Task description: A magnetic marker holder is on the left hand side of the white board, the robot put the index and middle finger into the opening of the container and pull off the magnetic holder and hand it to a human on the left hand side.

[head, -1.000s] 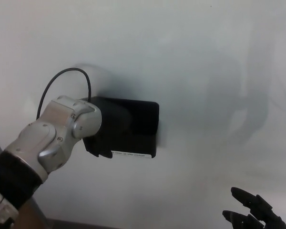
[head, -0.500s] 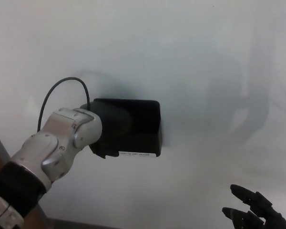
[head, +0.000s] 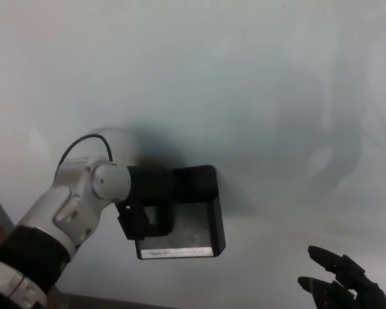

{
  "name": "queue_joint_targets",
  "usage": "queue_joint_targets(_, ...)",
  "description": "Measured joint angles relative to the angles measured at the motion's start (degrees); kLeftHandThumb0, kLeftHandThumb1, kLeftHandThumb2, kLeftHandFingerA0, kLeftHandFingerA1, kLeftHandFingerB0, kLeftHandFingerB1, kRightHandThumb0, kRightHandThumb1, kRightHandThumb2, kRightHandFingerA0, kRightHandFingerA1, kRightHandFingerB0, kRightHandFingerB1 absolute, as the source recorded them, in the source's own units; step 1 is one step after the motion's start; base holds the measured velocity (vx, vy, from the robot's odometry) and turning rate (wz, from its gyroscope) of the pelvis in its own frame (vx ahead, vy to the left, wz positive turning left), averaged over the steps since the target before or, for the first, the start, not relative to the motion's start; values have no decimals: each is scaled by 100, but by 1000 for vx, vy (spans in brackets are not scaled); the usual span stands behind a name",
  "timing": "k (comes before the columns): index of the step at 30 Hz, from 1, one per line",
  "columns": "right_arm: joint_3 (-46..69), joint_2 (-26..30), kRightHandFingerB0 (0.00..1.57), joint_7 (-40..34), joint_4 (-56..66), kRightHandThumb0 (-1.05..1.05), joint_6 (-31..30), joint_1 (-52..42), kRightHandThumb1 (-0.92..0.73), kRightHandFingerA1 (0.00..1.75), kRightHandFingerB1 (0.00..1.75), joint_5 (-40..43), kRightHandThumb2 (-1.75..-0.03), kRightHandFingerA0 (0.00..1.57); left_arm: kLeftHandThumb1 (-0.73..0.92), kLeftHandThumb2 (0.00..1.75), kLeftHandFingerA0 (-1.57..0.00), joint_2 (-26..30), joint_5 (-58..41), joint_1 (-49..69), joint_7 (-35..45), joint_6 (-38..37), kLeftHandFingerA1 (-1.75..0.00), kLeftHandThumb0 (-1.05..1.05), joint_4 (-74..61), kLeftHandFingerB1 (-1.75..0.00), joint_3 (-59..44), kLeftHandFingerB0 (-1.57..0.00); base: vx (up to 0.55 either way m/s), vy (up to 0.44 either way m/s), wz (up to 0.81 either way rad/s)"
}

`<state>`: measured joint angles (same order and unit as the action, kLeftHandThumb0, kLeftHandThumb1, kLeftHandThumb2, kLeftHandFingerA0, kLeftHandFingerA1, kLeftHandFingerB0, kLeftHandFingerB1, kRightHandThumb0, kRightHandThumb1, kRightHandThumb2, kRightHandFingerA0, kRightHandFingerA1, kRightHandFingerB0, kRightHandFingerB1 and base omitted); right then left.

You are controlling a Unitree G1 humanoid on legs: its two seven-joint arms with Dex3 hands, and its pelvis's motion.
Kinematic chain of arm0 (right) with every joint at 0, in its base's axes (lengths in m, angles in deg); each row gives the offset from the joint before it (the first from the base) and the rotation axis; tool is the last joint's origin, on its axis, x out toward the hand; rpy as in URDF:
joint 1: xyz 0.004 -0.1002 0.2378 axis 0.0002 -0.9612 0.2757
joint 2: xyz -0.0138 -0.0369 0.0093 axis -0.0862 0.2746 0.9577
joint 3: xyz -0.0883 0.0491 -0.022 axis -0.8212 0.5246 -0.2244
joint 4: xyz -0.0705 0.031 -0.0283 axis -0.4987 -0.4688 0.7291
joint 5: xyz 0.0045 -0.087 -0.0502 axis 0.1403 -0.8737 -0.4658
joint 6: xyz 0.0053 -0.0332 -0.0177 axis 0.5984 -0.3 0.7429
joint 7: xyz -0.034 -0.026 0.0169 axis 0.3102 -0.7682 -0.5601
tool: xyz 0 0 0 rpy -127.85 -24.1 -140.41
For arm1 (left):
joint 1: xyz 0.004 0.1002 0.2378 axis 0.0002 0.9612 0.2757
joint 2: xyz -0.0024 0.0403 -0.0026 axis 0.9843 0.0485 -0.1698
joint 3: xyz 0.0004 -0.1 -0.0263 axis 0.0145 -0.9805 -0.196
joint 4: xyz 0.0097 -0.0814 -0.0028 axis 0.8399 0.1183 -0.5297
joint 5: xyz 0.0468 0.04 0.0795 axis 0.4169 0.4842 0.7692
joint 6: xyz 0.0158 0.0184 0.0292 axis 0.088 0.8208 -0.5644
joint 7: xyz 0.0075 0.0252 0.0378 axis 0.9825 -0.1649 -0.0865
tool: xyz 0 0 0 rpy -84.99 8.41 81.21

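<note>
Your left hand is matte black and blocky, reaching in from the lower left on a smooth silver wrist with rounded joints, and its fingers are hooked into the open top of the holder, gripping it. You can see the holder as a black, square-cornered box tilted so its mouth faces you, showing a dull grey inner floor and a white label strip along its lower lip. It sits low and left of centre against the board, whether touching or just off it you cannot tell. A thin black cable loops above the wrist. The board is a plain, glossy white sheet with soft grey shadows, wide open above and to the right. Your right hand shows at the bottom right corner, well apart, fingers spread and empty.
</note>
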<state>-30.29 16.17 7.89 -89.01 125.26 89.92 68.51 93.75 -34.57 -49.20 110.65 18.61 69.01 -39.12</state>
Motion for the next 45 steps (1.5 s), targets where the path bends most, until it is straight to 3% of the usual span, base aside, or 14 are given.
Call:
queue_joint_targets(3,-8,1,57,-6,-1,-60,0,29,-76,48,42,-11,-63,72,62,100,-100,-42,-217,-1,336,177,-151,-7,94,-125,-152,-85,0,0,0)
queue_joint_targets(10,-16,2,57,-18,-1,-60,0,80,-75,48,42,-26,-63,71,64,89,-87,-192,-732,13,979,818,-153,-9,164,-133,-598,-81,0,0,0)
queue_joint_targets(11,-15,2,57,-18,-1,-59,0,83,-76,48,42,-26,-63,71,64,77,-83,-203,-776,23,1024,867,-155,-11,163,-135,-644,-76,0,0,0)
queue_joint_targets(19,-13,-1,57,-13,0,-59,-1,133,-75,48,43,-29,-63,72,70,82,-96,-451,-1460,463,1473,1594,-164,-8,-174,-141,-1313,-78,0,0,0)
queue_joint_targets(20,-14,-1,57,-12,0,-58,-1,134,-76,48,43,-28,-63,72,69,83,-101,-487,-1538,538,1502,1654,-147,-13,-232,-122,-1394,-89,0,0,0)
queue_joint_targets(21,-14,-1,57,-9,0,-58,-1,135,-76,48,43,-29,-63,72,69,83,-101,-559,-1664,663,1551,1753,-147,-13,-327,-122,-1529,-89,0,0,0)
queue_joint_targets(22,-15,-1,56,-8,1,-58,-1,135,-76,48,42,-29,-63,72,67,82,-105,-594,-1731,723,1572,1807,-125,-11,-367,-96,-1584,-96,0,0,0)
queue_joint_targets(24,-21,-1,57,-5,2,-60,-1,139,-76,48,42,-33,-63,73,71,73,-99,-699,-1908,911,1629,1970,-134,-14,-510,-87,-1759,-91,0,0,0)
queue_joint_targets(25,-21,-1,58,-5,2,-60,-1,138,-76,47,41,-34,-63,73,67,65,-106,-740,-1968,981,1645,2025,-131,-17,-564,-71,-1818,-96,0,0,0)
queue_joint_targets(28,-45,-2,57,-6,2,-59,-1,141,-76,48,42,-54,-63,73,62,58,-110,-1000,-2319,1399,1733,2304,-124,-31,-832,-65,-2114,-94,0,0,0)
queue_joint_targets(31,-61,-2,56,-6,2,-60,-1,140,-76,48,42,-62,-63,73,54,57,-113,-1145,-2529,1655,1785,2447,-120,-33,-990,-70,-2299,-96,0,0,0)
queue_joint_targets(37,-83,-6,56,-3,1,-58,-1,135,-76,48,43,-67,-63,74,68,61,-119,-1406,-3105,2301,1919,2782,-105,-49,-1340,-68,-2842,-96,0,0,0)
queue_joint_targets(38,-88,-7,57,-3,1,-59,-1,133,-76,48,42,-67,-63,74,73,61,-106,-1448,-3217,2429,1937,2840,-107,-50,-1422,-78,-2969,-84,0,0,0)
queue_joint_targets(45,-124,-12,56,-2,0,-58,-1,127,-77,48,42,-71,-63,74,77,63,-95,-1565,-3769,2946,1952,3107,-111,-59,-1744,-71,-3639,-78,0,0,0)
